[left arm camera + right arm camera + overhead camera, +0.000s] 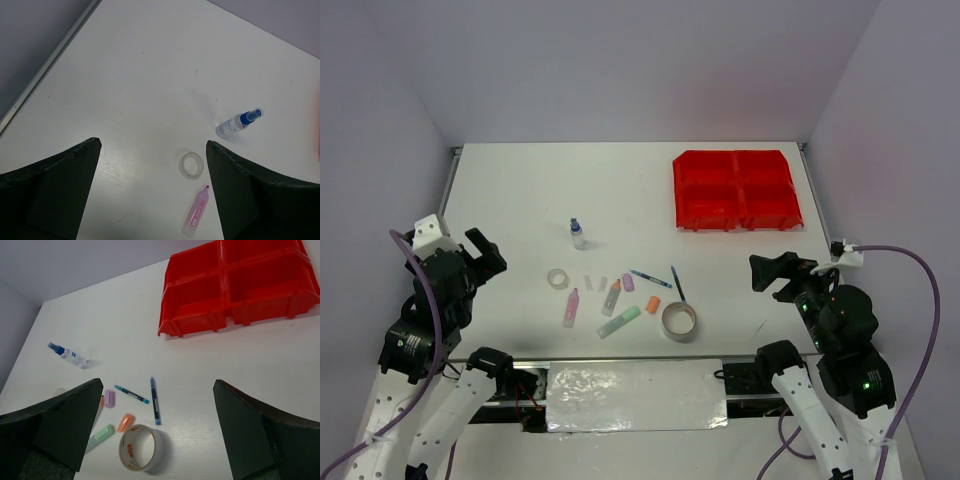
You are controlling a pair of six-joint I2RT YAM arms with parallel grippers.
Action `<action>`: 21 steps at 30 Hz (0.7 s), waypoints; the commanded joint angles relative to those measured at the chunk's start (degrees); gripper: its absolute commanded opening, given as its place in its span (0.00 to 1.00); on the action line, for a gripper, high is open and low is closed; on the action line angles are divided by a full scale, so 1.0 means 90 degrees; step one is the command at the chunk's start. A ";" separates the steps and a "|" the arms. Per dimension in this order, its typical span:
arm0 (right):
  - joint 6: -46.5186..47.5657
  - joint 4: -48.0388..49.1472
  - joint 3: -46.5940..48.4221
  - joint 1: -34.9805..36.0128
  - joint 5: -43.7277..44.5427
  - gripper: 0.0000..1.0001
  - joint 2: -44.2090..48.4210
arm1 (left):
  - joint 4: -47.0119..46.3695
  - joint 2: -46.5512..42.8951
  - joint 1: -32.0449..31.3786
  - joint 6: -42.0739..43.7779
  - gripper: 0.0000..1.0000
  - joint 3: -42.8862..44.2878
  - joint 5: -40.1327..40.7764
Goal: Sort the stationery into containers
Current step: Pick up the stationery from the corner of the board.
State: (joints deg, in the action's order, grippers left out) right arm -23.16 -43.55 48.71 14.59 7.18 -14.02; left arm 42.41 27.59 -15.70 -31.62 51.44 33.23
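Observation:
The four joined red bins (736, 190) stand at the far right, also in the right wrist view (235, 285). The stationery lies mid-table: a blue-capped bottle (578, 234), a small clear tape roll (558, 278), a pink highlighter (570, 307), an orange-tipped highlighter (611, 297), a green highlighter (619, 321), a purple cap (628, 283), an orange cap (653, 304), a teal pen (650, 278), a dark pen (677, 284) and a large tape roll (679, 320). My left gripper (485, 255) is open and empty, left of the items. My right gripper (770, 272) is open and empty, right of them.
The left wrist view shows the small tape roll (192, 165), pink highlighter (196, 212) and bottle (237, 123) ahead of the open left gripper (152, 142). The right wrist view shows the large tape roll (140, 447) and dark pen (155, 401) below the open right gripper (157, 382). Walls enclose the table.

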 commanded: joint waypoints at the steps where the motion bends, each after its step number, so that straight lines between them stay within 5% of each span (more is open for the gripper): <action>1: -0.0034 -0.0024 0.0154 -0.0019 0.0208 1.00 0.0034 | -0.0133 -0.0049 -0.0032 -0.0061 0.99 0.0212 0.0097; 13: 0.0005 0.0122 0.0008 -0.0019 -0.0065 1.00 -0.0229 | -0.0250 -0.0166 -0.0032 -0.0012 0.99 0.0154 -0.0060; 21: -0.0219 0.0112 -0.0363 0.0515 -0.0270 1.00 -0.2190 | -0.0318 0.0020 -0.0023 0.0085 0.99 0.0134 -0.0294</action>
State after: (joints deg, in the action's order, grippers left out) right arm -23.70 -43.18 47.13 16.16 6.17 -28.12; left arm 42.24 27.09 -15.70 -31.64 51.44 31.53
